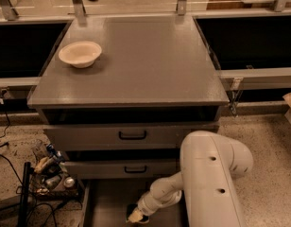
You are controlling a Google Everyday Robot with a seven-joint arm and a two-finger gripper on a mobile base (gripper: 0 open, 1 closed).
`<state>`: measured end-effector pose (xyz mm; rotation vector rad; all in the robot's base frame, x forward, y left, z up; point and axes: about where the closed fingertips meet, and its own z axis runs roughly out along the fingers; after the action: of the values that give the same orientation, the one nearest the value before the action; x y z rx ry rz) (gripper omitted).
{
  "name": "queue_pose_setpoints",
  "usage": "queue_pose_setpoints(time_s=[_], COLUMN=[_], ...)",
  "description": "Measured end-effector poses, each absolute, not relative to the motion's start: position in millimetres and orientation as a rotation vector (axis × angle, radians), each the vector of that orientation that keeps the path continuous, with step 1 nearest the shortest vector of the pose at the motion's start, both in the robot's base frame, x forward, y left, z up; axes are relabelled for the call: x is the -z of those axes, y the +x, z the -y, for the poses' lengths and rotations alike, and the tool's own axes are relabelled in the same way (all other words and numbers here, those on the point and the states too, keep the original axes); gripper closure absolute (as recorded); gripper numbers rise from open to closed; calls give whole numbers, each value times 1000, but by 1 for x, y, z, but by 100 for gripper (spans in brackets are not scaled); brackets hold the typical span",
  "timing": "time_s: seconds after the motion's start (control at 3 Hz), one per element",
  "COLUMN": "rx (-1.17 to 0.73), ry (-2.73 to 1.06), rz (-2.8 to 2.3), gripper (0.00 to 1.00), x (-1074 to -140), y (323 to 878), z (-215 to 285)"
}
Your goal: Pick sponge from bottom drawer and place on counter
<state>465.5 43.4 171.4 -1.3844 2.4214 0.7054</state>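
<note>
The bottom drawer (pixel 105 205) is pulled open at the foot of the cabinet, showing its flat grey floor. My white arm bends down into it, and the gripper (pixel 135 215) sits low over the drawer floor near the bottom edge of the camera view. A small dark and yellowish shape right at the gripper's tip looks like the sponge (pixel 131 210), though the gripper covers most of it. The gripper is closed on it and holding it. The counter (pixel 145 60) is the broad grey top of the cabinet above.
A cream bowl (pixel 80 54) stands on the counter's left rear. Two upper drawers with black handles (pixel 132 135) are closed above the open one. A cluttered black rack (pixel 46 176) stands on the speckled floor to the left. Metal rails run behind the counter.
</note>
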Motion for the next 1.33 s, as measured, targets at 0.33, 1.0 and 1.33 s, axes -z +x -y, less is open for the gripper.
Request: queue_pose_setpoints(time_s=[0.33,1.0,1.33], rx=[-680,-749,-726], ry=[-1439,-1395,-1337], rz=[-2390,-2401,-2402], gripper=[100,100,100], x=[-208,-215,-246], y=[464,461,462], z=[-45,-35,-20])
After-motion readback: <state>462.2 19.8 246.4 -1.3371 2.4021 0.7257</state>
